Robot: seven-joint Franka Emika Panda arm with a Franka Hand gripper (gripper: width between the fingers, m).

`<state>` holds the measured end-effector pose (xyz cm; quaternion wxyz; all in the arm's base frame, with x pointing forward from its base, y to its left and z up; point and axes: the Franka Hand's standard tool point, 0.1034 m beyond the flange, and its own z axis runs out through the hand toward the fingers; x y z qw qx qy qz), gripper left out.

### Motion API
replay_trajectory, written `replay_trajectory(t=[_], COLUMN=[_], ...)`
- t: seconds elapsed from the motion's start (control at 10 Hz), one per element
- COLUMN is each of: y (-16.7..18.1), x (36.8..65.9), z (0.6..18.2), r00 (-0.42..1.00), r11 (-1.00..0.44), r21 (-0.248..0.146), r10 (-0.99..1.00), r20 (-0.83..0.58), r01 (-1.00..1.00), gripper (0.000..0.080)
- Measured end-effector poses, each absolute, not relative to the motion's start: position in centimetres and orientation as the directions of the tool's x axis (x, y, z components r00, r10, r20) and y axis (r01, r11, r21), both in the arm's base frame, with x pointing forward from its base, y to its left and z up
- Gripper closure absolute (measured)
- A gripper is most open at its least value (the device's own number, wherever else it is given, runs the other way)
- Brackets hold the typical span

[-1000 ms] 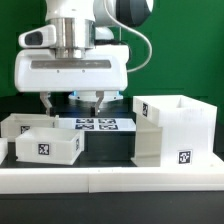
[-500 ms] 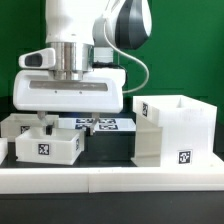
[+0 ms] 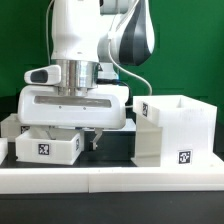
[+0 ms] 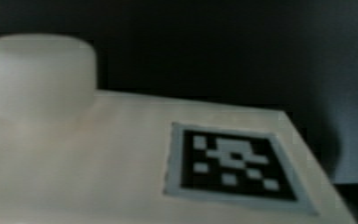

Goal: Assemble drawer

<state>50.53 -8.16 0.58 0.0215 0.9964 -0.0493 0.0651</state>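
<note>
The drawer's tall boxy shell (image 3: 176, 130) stands at the exterior view's right, open at the top, with a tag on its front. One small tray (image 3: 45, 146) sits at the left front, and a second tray (image 3: 9, 126) shows partly behind it. My gripper (image 3: 74, 138) has come down over the front tray's right wall. One finger (image 3: 97, 140) shows just beside the tray's right end; the other is hidden inside the tray. The jaws stand wide open and hold nothing. The wrist view shows a white tagged surface (image 4: 140, 150) with a round knob (image 4: 37, 66), very close; no fingers show there.
The long low white border rail (image 3: 110, 177) runs along the front. The marker board is hidden behind my hand. A narrow dark gap of table (image 3: 115, 145) lies between the front tray and the shell. A green wall stands at the back.
My hand has dropped steadily from above the marker board to a low position astride the front tray's right wall. The marker board is now covered. The trays and the shell have not moved.
</note>
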Motion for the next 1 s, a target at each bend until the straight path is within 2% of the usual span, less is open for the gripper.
replay_trajectory(t=[0.2,0.3,0.4,0.5,0.6,0.7,1.0], y=[-8.02,-8.03,-8.03,-8.03,-8.03,-8.03,-8.04], x=[50.51,50.50,50.49,50.49,50.49,50.49,50.48], z=[0.47,0.46,0.46,0.46,0.46,0.46,0.45], r00=[0.987,0.987,0.987,0.987,0.987,0.987,0.987], r11=[-0.995,-0.995,-0.995,-0.995,-0.995,-0.995,-0.995], r21=[0.037,0.037,0.037,0.037,0.037,0.037,0.037], r10=[-0.092,-0.092,-0.092,-0.092,-0.092,-0.092,-0.092], r20=[0.130,0.130,0.130,0.130,0.130,0.130,0.129], r01=[-0.097,-0.098,-0.098,-0.098,-0.098,-0.098,-0.098], gripper=[0.0150,0.0251,0.0386,0.0386,0.0567,0.0715,0.0759])
